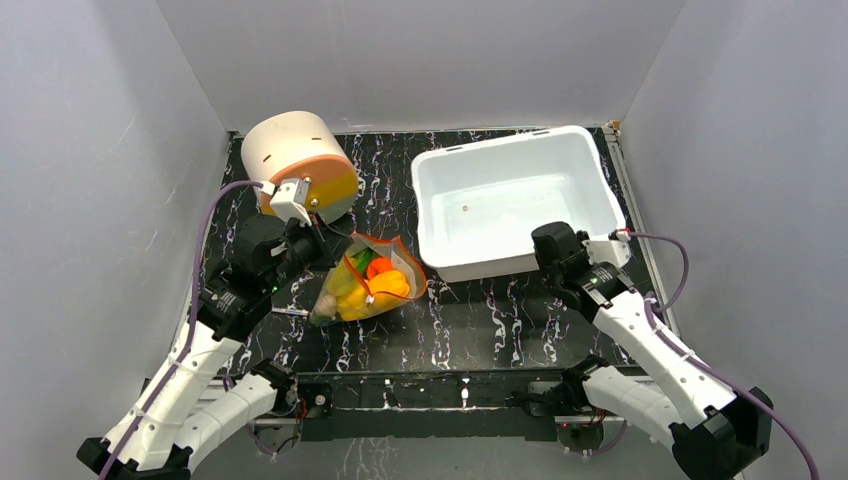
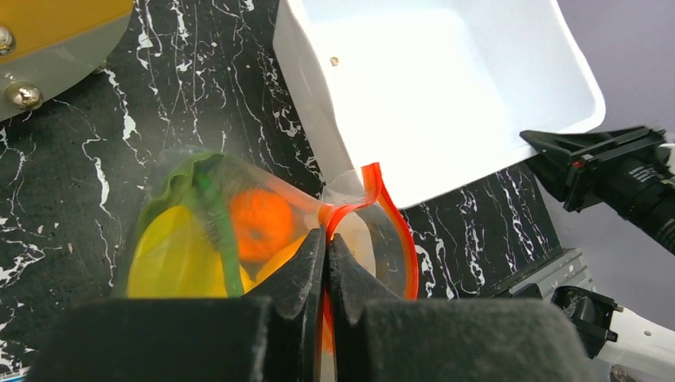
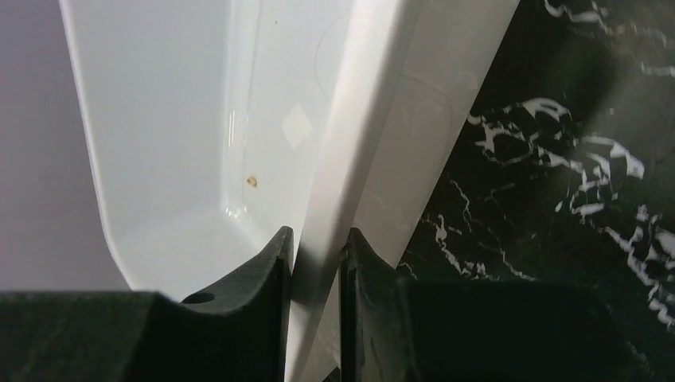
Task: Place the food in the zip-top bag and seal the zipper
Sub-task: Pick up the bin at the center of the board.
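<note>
The clear zip-top bag [image 1: 370,285] lies on the black marbled table left of centre, with yellow peppers [image 2: 171,259], an orange-red round fruit [image 2: 261,223] and a green pod [image 2: 219,231] inside. Its red-orange zipper [image 2: 398,227] curls along the mouth, partly parted. My left gripper [image 2: 327,239] is shut on the zipper strip near one end; it also shows in the top view [image 1: 318,238]. My right gripper [image 3: 317,239] is shut on the rim of the white tub [image 3: 350,159], around the middle of the tub's near long side.
The white rectangular tub [image 1: 480,160] stands at the back right, holding only a tiny speck. A round cream and orange drum [image 1: 300,160] lies at the back left, close to my left wrist. Grey walls enclose the table.
</note>
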Controlling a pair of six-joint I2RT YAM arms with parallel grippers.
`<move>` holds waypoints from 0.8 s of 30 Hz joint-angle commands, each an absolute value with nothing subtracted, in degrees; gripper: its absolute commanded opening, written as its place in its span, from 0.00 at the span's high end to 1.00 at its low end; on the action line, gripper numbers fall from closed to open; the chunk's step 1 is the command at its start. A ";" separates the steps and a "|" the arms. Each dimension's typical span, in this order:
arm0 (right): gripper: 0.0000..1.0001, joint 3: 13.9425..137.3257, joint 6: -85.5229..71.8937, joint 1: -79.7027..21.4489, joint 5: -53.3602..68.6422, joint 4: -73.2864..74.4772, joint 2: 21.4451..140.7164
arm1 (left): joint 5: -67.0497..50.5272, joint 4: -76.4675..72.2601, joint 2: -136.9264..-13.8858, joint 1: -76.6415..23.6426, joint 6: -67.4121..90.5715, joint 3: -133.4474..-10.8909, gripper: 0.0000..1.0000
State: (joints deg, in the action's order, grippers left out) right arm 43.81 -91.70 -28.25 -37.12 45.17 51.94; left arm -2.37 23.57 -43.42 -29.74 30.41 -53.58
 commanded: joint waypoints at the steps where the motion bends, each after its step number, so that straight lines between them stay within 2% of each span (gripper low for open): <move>1: 0.96 45.11 -61.72 -28.48 -45.10 37.18 49.51 | -1.17 22.40 -42.48 -29.85 28.91 -57.38 1.00; 2: 1.00 44.90 -57.07 -28.48 -46.10 35.07 48.41 | -0.82 22.86 -42.38 -29.86 28.57 -57.53 1.00; 5: 1.00 43.30 -39.83 -27.77 -48.05 26.01 45.58 | -0.04 23.86 -41.57 -29.79 28.08 -57.50 1.00; 9: 1.00 42.08 -14.16 -24.32 -37.99 13.80 45.19 | 0.13 24.79 -40.59 -29.88 28.19 -57.26 1.00; 11: 1.00 45.00 -8.27 -21.55 -29.58 15.62 47.89 | 0.05 25.31 -40.20 -29.75 28.38 -57.45 1.00; 16: 1.00 50.11 3.04 -13.50 -17.48 21.27 56.36 | 1.23 25.53 -38.81 -29.87 27.11 -56.12 1.00; 20: 1.00 55.51 11.25 -11.11 -16.32 25.27 61.68 | 0.51 24.29 -38.44 -29.87 26.46 -55.20 1.00; 24: 1.00 66.02 14.41 -5.68 -9.37 35.02 74.51 | -1.70 22.86 -40.04 -29.85 26.27 -55.58 1.00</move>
State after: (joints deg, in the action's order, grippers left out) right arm 58.67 -1.39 -10.09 -14.85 21.67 65.12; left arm 0.30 27.05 -39.55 -29.74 27.22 -54.52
